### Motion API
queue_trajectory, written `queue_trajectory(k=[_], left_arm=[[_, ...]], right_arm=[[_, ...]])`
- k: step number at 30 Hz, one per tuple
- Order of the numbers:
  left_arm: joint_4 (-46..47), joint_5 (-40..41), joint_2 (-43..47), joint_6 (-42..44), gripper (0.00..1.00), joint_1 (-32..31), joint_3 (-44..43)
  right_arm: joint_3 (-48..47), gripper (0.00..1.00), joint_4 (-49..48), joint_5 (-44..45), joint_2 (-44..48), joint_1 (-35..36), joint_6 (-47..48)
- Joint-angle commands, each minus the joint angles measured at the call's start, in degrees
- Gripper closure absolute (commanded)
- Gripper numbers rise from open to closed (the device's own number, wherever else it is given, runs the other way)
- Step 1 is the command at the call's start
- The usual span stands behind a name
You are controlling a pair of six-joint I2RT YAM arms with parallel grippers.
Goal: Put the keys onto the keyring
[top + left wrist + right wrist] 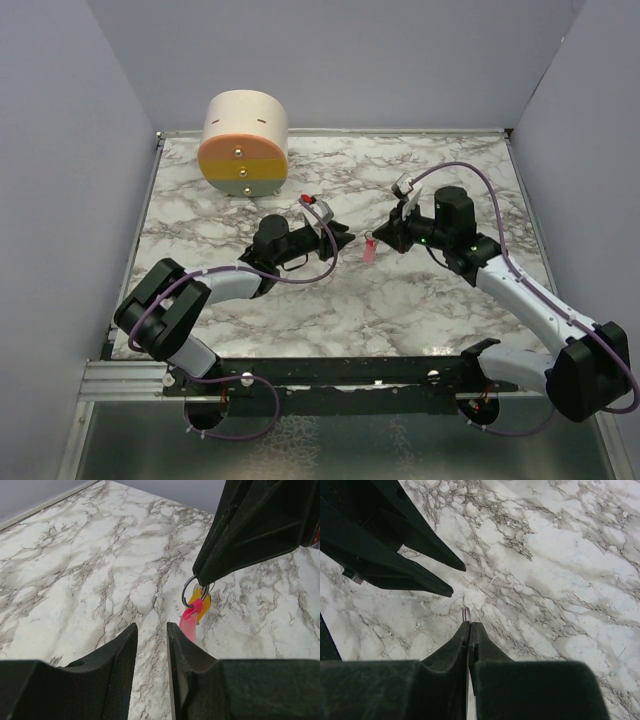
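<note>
R gripper (199, 579) jaws clenched on keyring (189, 624) at its metal loop. Strap + key (204, 601) dangle above tabletop (75, 570). L gripper (151, 628) jaws part-open, empty, near strap. Risk: L bump swings strap, key drops. Can't tell if key is threaded.

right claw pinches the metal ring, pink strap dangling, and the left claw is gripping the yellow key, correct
Not quite: the left claw grips nothing. The left wrist view shows its jaws apart and empty, the yellow key hanging beyond them at the metal ring. The right claw does pinch that ring, pink strap dangling.
</note>
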State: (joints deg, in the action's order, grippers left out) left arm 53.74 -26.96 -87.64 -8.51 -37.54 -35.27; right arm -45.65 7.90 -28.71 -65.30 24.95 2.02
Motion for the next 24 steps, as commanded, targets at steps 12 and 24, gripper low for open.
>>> queue_trajectory(k=[12,24], left_arm=[[-6.87,2.28,0.36,10.61,0.67,-3.53,-4.64],[-9.3,-4.02,-2.36,12.22,0.68,-3.84,-7.62]], right_arm=[[-3.19,0.99,3.02,-2.44,-3.25,0.01,2.94],[-3.6,0.99,2.76,-5.12,-4.05,0.01,4.01]])
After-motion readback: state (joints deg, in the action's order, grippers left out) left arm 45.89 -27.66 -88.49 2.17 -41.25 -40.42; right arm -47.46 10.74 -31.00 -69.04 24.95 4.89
